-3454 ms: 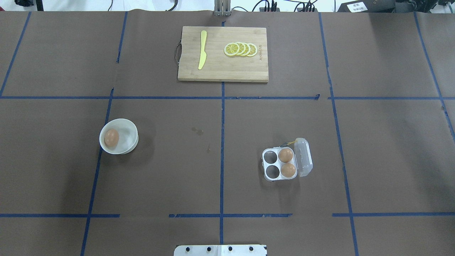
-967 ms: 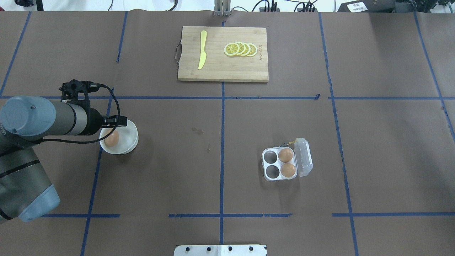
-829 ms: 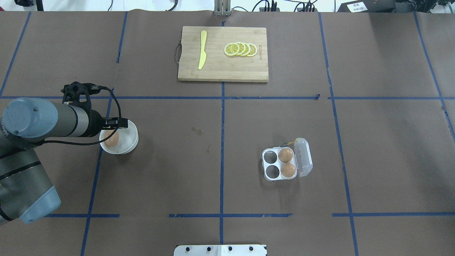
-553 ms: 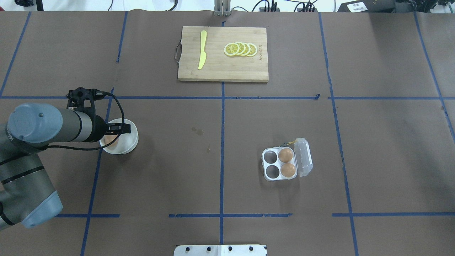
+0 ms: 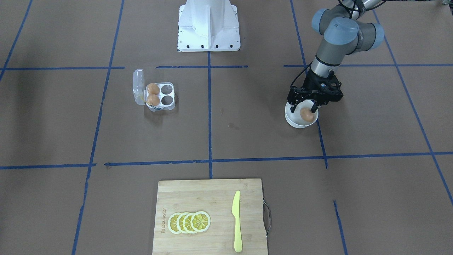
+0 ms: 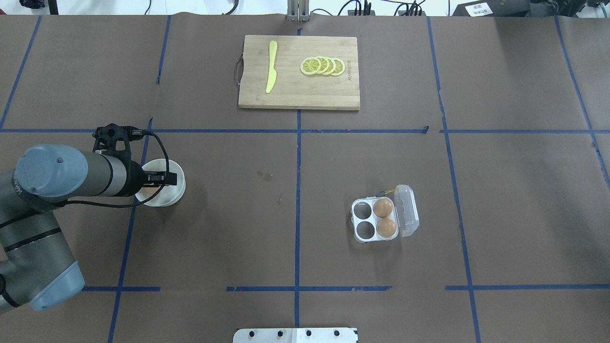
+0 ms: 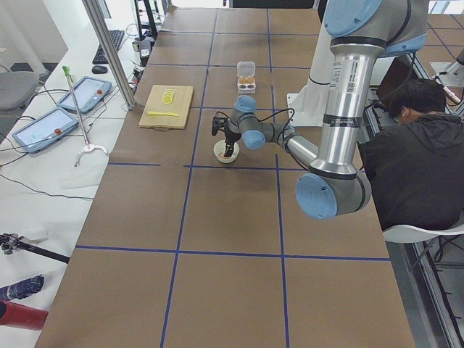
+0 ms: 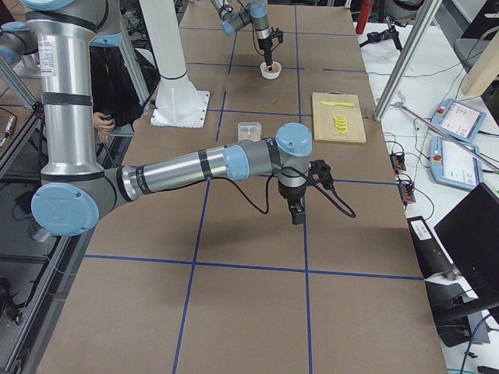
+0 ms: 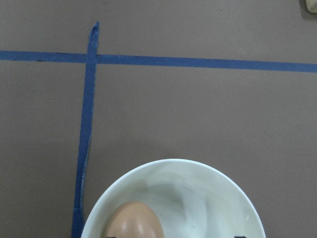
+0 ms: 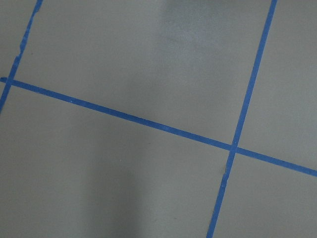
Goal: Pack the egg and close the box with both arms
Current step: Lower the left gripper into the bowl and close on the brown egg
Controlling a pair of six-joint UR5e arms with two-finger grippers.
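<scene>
Prob. robotics lab: tape-gridded table (image 7: 225, 210), teach pendants (image 7: 90, 93), seated operator (image 7: 417, 159).

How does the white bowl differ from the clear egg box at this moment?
The bowl is round, white and lidless; the box is squarish, clear, with its lid hinged open. The bowl holds one egg; the box holds two eggs, with two cells empty. The left gripper is open over the bowl; no gripper is at the box. Both sit on the table.

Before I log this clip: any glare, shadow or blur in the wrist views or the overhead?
Left wrist view: sharp, though the bottom edge crops the bowl and egg. Right wrist view: pale sheen top centre, soft shadow lower left. Overhead view: sharp, but the left pincer covers most of the egg.
</scene>
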